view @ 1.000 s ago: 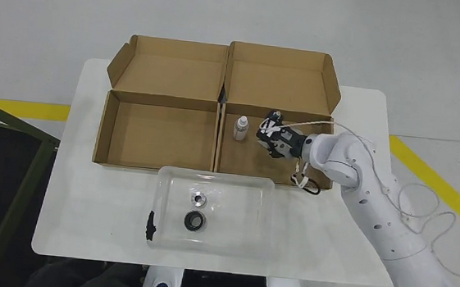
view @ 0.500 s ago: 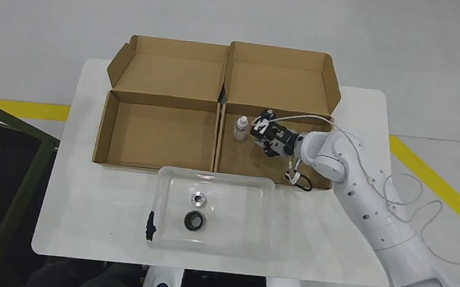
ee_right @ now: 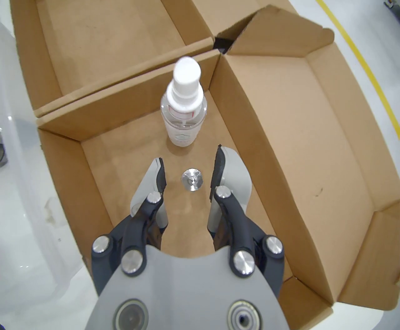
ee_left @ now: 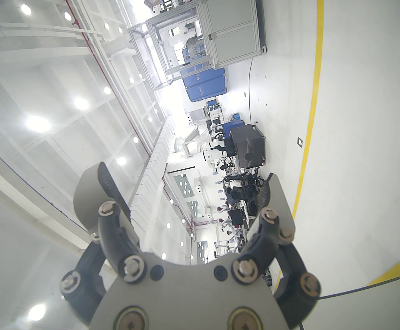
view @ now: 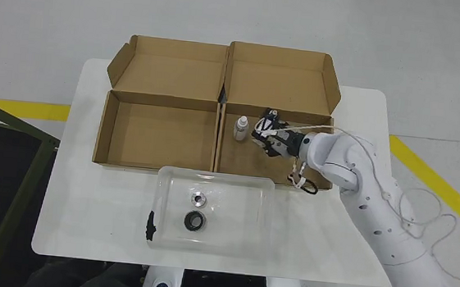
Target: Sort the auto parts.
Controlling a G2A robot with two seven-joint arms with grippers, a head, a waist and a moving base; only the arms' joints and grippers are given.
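Observation:
My right gripper (ee_right: 190,162) is part open above the right cardboard box (view: 310,163). A small round silver part (ee_right: 192,179) lies on the box floor, seen between its fingers (ee_right: 218,165), and they do not touch it. A small clear bottle with a white cap (ee_right: 184,106) stands just beyond the fingertips, near the box's corner; the top view shows this bottle (view: 240,128) beside the right gripper (view: 267,135). My left gripper (ee_left: 186,175) is open with nothing in it and points roughly level into the room.
The left cardboard box (view: 158,133) stands next to the right one, both with lids folded back. A clear plastic bin (view: 248,219) at the table's front holds a silver part (view: 198,199) and a black ring (view: 195,220). A black piece (view: 150,225) sits at its left rim.
The right gripper moved a little toward the bottle, then came back slightly, staying above the right box. The parts in the clear bin have not moved.

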